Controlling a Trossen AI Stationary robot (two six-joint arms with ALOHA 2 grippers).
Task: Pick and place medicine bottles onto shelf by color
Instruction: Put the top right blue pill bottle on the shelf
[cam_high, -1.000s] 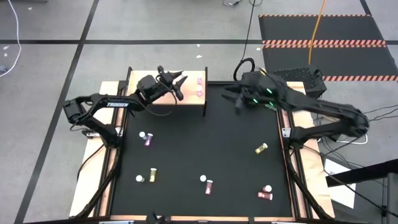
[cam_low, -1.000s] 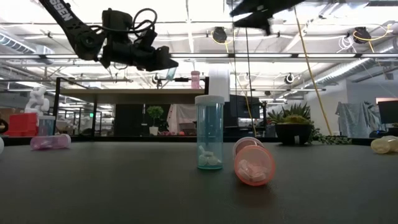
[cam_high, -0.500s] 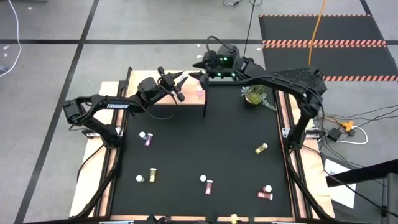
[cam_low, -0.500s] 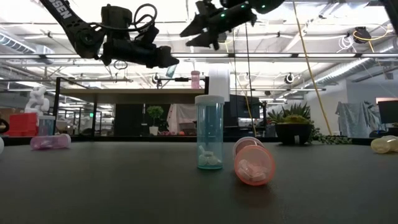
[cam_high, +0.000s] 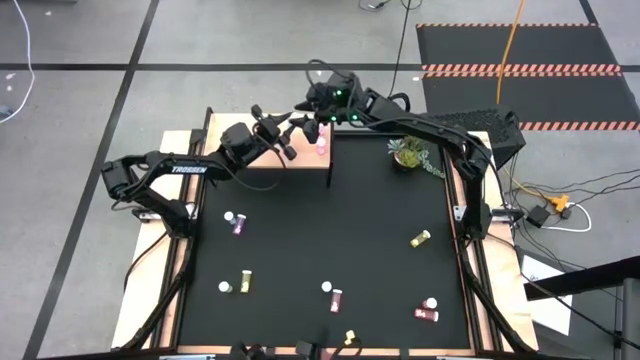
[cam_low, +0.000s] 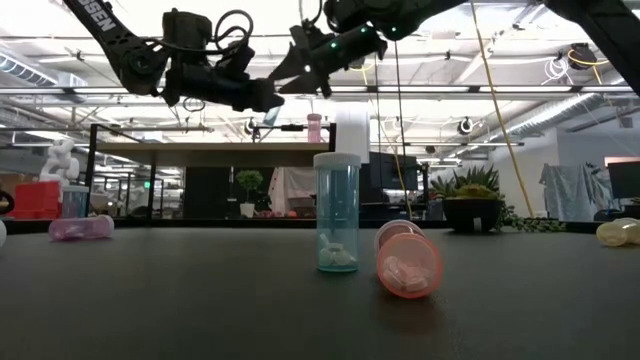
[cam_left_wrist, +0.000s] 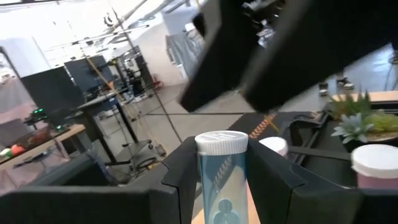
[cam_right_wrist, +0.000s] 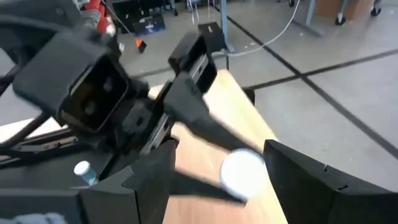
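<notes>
L gripper (cam_high: 291, 137) reaches over shelf (cam_high: 225, 130), clamped on teal bottle (cam_left_wrist: 222, 176), white cap up. R gripper (cam_high: 308, 114) just beyond, fingers spread, pink bottle (cam_high: 321, 146) beside it.

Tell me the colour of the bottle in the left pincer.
Blue-teal with a white cap; the bottle shows best in the left wrist view.
</notes>
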